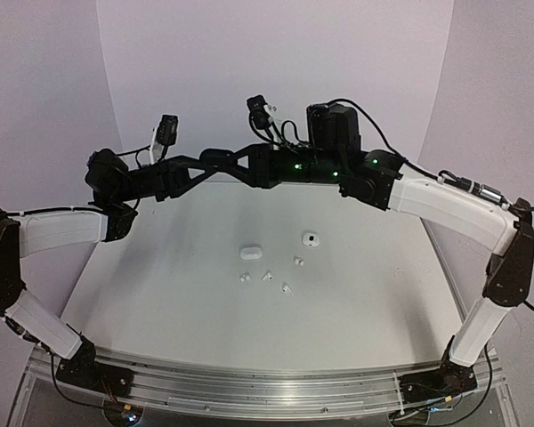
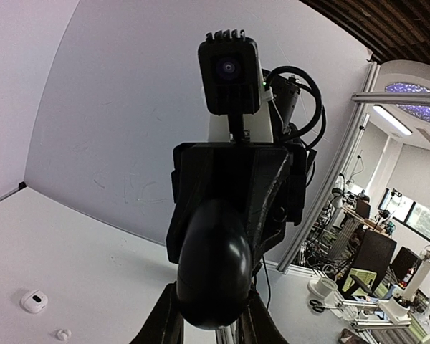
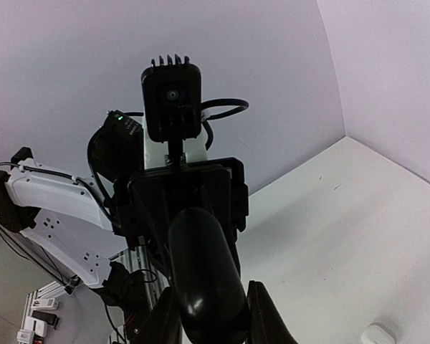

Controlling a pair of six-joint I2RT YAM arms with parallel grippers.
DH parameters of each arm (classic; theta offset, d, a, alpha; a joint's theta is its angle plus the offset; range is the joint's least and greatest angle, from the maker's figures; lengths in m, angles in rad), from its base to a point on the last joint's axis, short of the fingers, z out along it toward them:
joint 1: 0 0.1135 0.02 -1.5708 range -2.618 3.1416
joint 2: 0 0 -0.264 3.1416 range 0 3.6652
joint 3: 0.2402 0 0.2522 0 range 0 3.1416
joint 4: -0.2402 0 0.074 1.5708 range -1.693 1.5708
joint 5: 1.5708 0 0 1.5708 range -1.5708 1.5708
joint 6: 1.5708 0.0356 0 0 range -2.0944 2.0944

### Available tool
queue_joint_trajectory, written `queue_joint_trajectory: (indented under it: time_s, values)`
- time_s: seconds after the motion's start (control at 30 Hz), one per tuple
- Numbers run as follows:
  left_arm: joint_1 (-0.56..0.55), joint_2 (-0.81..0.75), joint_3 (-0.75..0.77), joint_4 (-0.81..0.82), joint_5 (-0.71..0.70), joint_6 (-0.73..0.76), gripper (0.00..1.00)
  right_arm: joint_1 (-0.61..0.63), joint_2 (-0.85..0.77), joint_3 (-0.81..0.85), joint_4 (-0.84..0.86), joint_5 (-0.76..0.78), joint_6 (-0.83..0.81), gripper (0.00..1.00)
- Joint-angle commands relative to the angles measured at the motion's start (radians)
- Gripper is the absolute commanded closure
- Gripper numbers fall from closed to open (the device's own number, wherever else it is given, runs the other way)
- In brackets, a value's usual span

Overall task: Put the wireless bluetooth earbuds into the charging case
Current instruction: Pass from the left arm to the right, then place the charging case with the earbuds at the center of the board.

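White table (image 1: 160,294) under lilac walls: four white earbuds (image 1: 267,276) lie loose at six o'clock of two charging cases (image 1: 251,252). Both arms meet high at twelve o'clock; left gripper (image 2: 211,326) jaws partly open, right gripper (image 3: 211,322) jaws impossible to tell

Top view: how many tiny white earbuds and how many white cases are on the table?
Tiny white earbuds: 4
White cases: 2
Total: 6
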Motion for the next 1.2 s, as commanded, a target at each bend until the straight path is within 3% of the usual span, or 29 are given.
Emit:
queue_joint_trajectory:
  time_s: [0.0, 0.1, 0.23, 0.27, 0.37, 0.4, 0.43, 0.57, 0.67, 0.87, 1.17]
  values:
    - [-0.004, -0.021, 0.034, 0.060, 0.018, -0.007, 1.00, -0.001, 0.003, 0.047, 0.050, -0.051, -0.001, 0.84]
    - [-0.004, -0.019, 0.036, 0.058, 0.021, -0.005, 1.00, -0.002, 0.006, 0.051, 0.049, -0.052, -0.001, 1.00]
    - [-0.004, -0.024, 0.027, 0.009, 0.005, 0.026, 0.99, -0.013, -0.007, 0.048, 0.050, -0.045, 0.001, 1.00]
    - [-0.004, -0.029, 0.022, -0.024, -0.010, 0.045, 0.94, -0.019, -0.010, 0.046, 0.050, -0.036, 0.010, 1.00]
    - [-0.004, -0.052, 0.009, -0.178, -0.079, 0.154, 0.37, -0.060, -0.032, 0.027, 0.048, -0.028, 0.048, 1.00]
    - [-0.003, -0.060, 0.006, -0.239, -0.100, 0.208, 0.12, -0.081, -0.042, 0.013, 0.039, -0.028, 0.065, 1.00]
    - [-0.002, -0.070, 0.005, -0.309, -0.124, 0.274, 0.03, -0.106, -0.057, 0.001, 0.017, -0.028, 0.078, 1.00]
    - [0.002, -0.115, -0.005, -0.547, -0.267, 0.539, 0.01, -0.297, -0.098, -0.062, -0.126, -0.104, 0.108, 1.00]
    - [0.002, -0.142, -0.023, -0.601, -0.279, 0.641, 0.01, -0.475, -0.075, -0.098, -0.311, -0.183, 0.085, 1.00]
    - [0.002, -0.150, -0.035, -0.629, -0.261, 0.676, 0.01, -0.796, 0.093, -0.108, -0.595, -0.307, -0.077, 1.00]
    - [0.002, -0.107, 0.003, -0.697, -0.278, 0.718, 0.01, -1.009, 0.403, 0.009, -0.712, -0.385, -0.239, 1.00]
